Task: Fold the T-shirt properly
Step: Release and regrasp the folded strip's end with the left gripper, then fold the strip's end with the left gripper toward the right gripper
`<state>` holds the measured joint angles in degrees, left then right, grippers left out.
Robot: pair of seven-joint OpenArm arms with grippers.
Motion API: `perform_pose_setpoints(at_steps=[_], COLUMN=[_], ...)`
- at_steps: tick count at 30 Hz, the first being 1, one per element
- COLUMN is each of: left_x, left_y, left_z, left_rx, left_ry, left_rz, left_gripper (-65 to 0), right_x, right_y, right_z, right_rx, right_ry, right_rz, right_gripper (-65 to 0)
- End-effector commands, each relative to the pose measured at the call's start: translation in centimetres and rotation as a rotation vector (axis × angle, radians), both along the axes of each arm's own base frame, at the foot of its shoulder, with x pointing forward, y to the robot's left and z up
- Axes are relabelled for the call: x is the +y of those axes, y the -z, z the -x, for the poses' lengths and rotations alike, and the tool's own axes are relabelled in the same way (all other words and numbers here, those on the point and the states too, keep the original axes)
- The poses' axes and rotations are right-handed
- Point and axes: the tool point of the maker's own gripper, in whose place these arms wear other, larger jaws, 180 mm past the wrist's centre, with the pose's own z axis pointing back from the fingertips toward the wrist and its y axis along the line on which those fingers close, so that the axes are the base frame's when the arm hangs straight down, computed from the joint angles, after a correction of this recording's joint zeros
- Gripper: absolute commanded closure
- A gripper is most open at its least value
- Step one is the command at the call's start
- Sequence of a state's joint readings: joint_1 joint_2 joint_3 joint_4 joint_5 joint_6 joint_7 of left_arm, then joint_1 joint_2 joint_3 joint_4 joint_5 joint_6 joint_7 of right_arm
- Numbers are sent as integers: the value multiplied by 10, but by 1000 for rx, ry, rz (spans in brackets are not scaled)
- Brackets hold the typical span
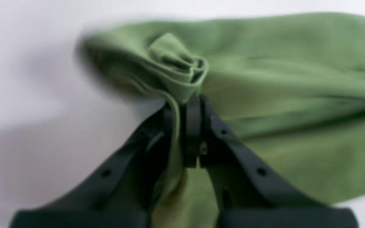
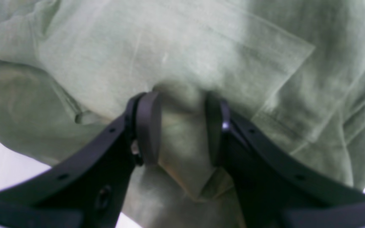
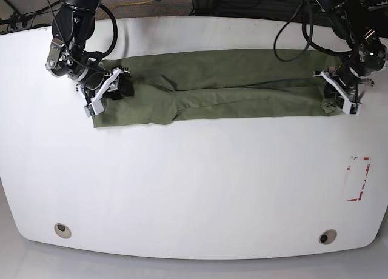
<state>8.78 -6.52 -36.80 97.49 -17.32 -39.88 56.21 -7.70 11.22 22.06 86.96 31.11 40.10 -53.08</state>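
The soft olive-green cotton T-shirt is being pinched between clenched left jaws and straddled by part-open right jaws; thin bunched cloth may be slipping free.

No readable text, label, brand or number in any view. T-shirt plain, no print. Only sign-like mark: red outlined rectangle on white table near right edge of base view (broken outline, no letters or digits legible inside it).
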Motion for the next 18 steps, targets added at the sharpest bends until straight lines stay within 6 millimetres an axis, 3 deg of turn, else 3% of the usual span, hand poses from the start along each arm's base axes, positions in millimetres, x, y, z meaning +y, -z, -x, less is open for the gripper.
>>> perform_pose_setpoints(at_steps=[1,6,18], left_x=[-21,-86,-191], left_y=[-23,-34,-38], left_z=[-10,-11,-19], left_rx=[-73,-112,-150], left_ry=[82,248,438], left_rz=[-31,-11,119], left_gripper=[0,0,0], right_x=[-4,-4,-4], right_y=[5,5,6], right_z=[6,6,6], right_rx=[37,37,39], right_ry=[-16,-17,-17], right_rz=[40,39,39], right_gripper=[-224,-224,-224])
